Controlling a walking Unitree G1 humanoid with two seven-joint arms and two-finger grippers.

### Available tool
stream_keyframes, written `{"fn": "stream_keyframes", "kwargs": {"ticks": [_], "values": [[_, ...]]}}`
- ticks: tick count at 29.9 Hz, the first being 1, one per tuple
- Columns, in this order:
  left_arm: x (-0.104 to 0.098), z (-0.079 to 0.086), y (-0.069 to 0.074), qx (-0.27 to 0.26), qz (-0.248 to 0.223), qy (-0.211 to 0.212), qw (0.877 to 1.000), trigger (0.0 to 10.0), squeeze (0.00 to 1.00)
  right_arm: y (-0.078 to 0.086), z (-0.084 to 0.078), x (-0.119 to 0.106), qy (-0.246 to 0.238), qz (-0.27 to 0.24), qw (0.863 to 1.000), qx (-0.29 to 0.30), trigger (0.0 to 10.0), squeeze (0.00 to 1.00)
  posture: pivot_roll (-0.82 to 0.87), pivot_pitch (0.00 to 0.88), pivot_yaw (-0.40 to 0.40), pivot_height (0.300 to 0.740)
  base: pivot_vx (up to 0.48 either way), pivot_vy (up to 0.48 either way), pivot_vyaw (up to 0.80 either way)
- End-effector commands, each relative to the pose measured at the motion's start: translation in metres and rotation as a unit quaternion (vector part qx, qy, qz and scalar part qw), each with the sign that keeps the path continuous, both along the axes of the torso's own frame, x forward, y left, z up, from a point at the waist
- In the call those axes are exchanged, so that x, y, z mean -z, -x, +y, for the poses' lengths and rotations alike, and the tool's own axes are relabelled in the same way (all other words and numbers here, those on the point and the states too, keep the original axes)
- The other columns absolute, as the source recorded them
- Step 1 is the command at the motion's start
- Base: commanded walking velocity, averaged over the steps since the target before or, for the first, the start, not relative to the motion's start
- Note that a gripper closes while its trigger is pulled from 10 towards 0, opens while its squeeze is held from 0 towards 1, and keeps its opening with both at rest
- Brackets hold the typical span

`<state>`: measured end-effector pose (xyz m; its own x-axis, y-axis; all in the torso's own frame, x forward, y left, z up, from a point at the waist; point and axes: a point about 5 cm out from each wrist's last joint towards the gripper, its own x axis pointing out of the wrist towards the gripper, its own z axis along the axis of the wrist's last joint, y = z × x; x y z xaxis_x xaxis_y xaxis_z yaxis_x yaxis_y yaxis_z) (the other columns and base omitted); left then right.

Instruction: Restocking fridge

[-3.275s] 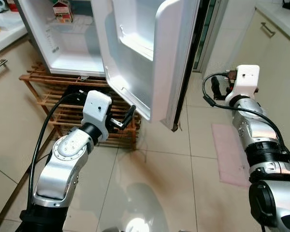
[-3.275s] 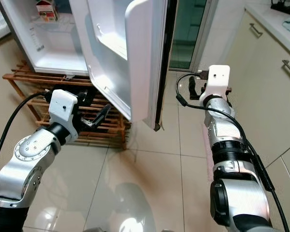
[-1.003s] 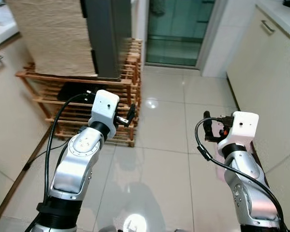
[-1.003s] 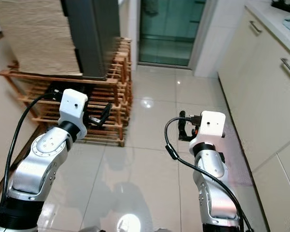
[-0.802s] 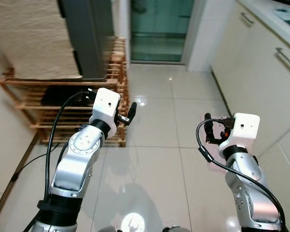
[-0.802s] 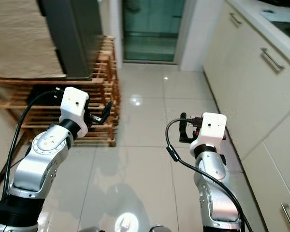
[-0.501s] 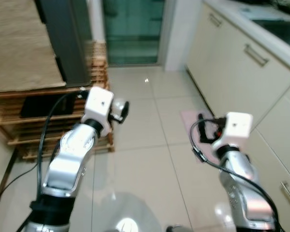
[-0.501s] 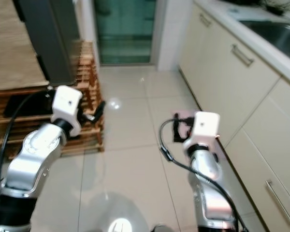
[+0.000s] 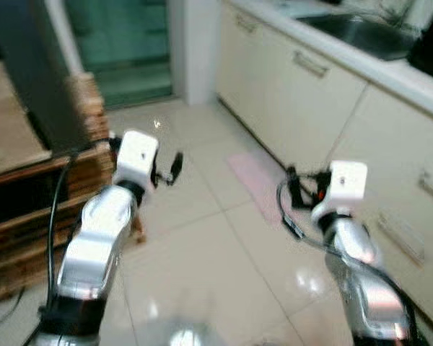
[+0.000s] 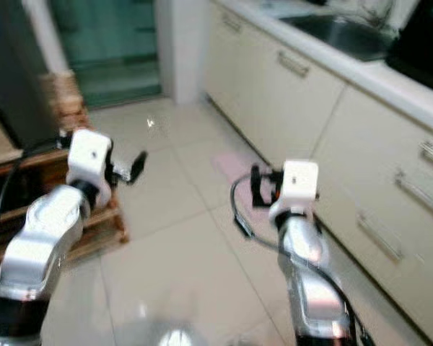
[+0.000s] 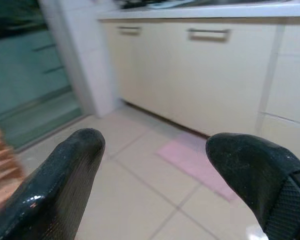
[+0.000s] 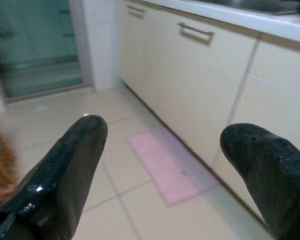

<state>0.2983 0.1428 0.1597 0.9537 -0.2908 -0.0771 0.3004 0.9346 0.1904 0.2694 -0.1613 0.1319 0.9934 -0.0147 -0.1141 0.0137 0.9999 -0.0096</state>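
Looking down, through heavy blur, onto a pale tiled floor (image 9: 224,274) between a wooden rack (image 9: 29,194) on the left and a run of cream cabinets (image 9: 325,94) on the right. Holding the left gripper (image 9: 175,167) out over the tiles, just beside the near corner of the rack, fingers (image 11: 65,175) spread wide apart with nothing between them. Holding the right gripper (image 9: 292,189) out a little lower, close to the cabinet fronts, its fingers (image 12: 65,160) likewise parted and gripping nothing. Pointing both grippers toward a pink mat (image 9: 256,184) that lies flat on the floor along the foot of the cabinets.

Placing the fridge (image 9: 29,79) at the far left: a dark upright body standing on top of the rack, well apart from both grippers; cannot tell from here how its door stands. Behind, between fridge and cabinets, a greenish glass door (image 9: 123,50) beside a white wall post. Above the cabinets, a light countertop (image 9: 390,72) with a sink (image 9: 361,32) let into it, and a dark blurred shape at its near end, too smeared to name. Trailing along the left arm, a black cable (image 9: 54,223); looping beside the right wrist, another.
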Motion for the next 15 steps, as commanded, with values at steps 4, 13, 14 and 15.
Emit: {"fn": "stream_keyframes", "kwargs": {"ticks": [4, 13, 14, 15], "values": [[-0.0005, 0.0073, 0.0041, -0.011, -0.001, -0.006, 1.0, 10.0, 0.0, -0.005, 0.0109, -0.0064, 0.001, -0.013, 1.0, -0.024, 10.0, 0.0, 0.01, 0.017, -0.028, 0.74, 0.0, 0.331, 0.0], [-0.0014, 0.0086, 0.0053, -0.014, -0.001, -0.002, 1.0, 10.0, 0.0, -0.0058, 0.0123, -0.0062, 0.009, -0.013, 0.999, -0.03, 10.0, 0.0, 0.02, 0.018, -0.028, 0.74, 0.0, 0.335, 0.0], [-0.0019, 0.0084, 0.0049, -0.014, -0.001, -0.002, 1.0, 10.0, 0.0, -0.0056, 0.0121, -0.006, 0.01, -0.013, 0.999, -0.03, 10.0, 0.0, 0.02, 0.018, -0.028, 0.74, 0.0, 0.349, 0.0], [-0.0023, 0.0082, 0.0046, -0.014, -0.001, -0.002, 1.0, 10.0, 0.0, -0.0056, 0.012, -0.0058, 0.01, -0.013, 0.999, -0.029, 10.0, 0.0, 0.02, 0.018, -0.028, 0.74, 0.0, 0.349, 0.0]]}}
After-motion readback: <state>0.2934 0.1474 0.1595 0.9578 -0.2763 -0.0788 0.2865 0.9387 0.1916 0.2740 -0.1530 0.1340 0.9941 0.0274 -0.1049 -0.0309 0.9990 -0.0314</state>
